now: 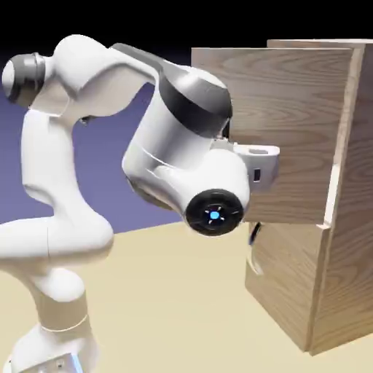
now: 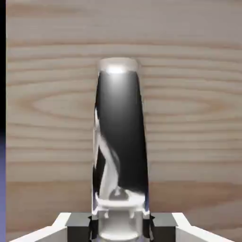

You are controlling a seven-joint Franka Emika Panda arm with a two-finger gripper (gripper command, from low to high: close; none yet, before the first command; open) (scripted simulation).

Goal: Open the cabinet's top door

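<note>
A: Position of the top door [image 1: 295,105]?
B: Upper part of the cabinet [image 1: 357,218], on the exterior view's right. The door stands open, angled out from the cabinet body. Its free edge reaches toward the left; its other edge meets the near front corner of the cabinet. A bright strip shows beside that corner.

A: Position of the hand [image 2: 120,228] relative to it?
B: At the door's face, to the left of the cabinet body. In the exterior view the hand's white body overlaps the door's lower left part; the finger tips are hidden there. In the hand view, horizontal woodgrain fills most of the background, with a dark and violet strip along the left border.

A: State of the hand?
B: Closed on the door's curved handle [image 2: 119,134]. One grey finger tip sits on either side of the handle's end at the bottom of the hand view. The handle runs up the middle from there, glossy and dark, with a pale far end.

A: Remaining items?
B: Lower panel [image 1: 284,284] directly below the door's level, flush in the cabinet front. Its smaller handle [image 1: 254,255] is partly visible at the left. The white arm [image 1: 55,164] stands at the left, over the pale table [image 1: 171,291].
</note>
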